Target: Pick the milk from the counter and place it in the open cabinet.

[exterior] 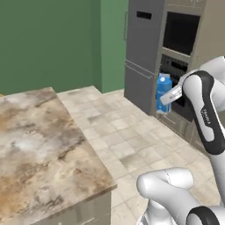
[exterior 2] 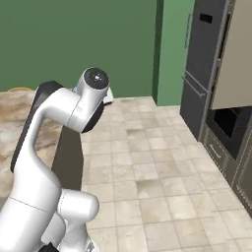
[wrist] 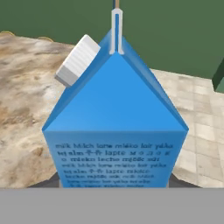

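Carrying the small blue gable-top milk carton toward the cabinet calls for keeping it upright and moving smoothly, so the carton does not slip. In the left base view the carton hangs in the air at the end of the white arm, in front of the dark oven panel and well apart from the brown-and-beige marbled stone counter. In the hand view the carton sits close before the camera, its white cap on one slope. The two-finger gripper appears clamped on the carton; the fingertips themselves are hidden.
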### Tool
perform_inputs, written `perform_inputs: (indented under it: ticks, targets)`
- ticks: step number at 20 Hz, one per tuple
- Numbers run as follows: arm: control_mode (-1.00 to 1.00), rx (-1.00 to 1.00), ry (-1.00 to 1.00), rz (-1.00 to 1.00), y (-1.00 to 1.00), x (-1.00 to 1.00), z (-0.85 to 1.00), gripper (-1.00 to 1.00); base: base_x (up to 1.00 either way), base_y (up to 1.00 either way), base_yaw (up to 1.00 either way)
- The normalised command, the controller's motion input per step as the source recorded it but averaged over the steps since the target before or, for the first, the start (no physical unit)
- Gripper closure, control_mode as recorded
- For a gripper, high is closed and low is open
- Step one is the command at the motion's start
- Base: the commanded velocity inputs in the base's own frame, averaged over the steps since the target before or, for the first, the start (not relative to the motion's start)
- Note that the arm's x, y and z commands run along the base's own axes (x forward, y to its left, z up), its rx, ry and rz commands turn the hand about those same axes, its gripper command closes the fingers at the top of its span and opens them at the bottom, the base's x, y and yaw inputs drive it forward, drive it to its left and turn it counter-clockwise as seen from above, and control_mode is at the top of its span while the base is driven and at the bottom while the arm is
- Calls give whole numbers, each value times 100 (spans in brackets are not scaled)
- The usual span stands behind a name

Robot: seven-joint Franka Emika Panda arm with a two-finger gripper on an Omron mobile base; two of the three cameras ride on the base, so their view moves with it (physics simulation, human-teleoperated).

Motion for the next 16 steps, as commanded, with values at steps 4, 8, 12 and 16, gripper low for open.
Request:
perform_inputs:
  ticks: [4, 8, 12, 16]
  targets:
    - [100, 0, 0, 0, 0, 0, 0, 100, 0, 29, -52]
    - [100, 0, 0, 0, 0, 0, 0, 100, -1, 27, -52]
    - [100, 0, 0, 0, 0, 0, 0, 100, -6, 25, -53]
    - [100, 0, 0, 0, 0, 0, 0, 100, -3, 26, -52]
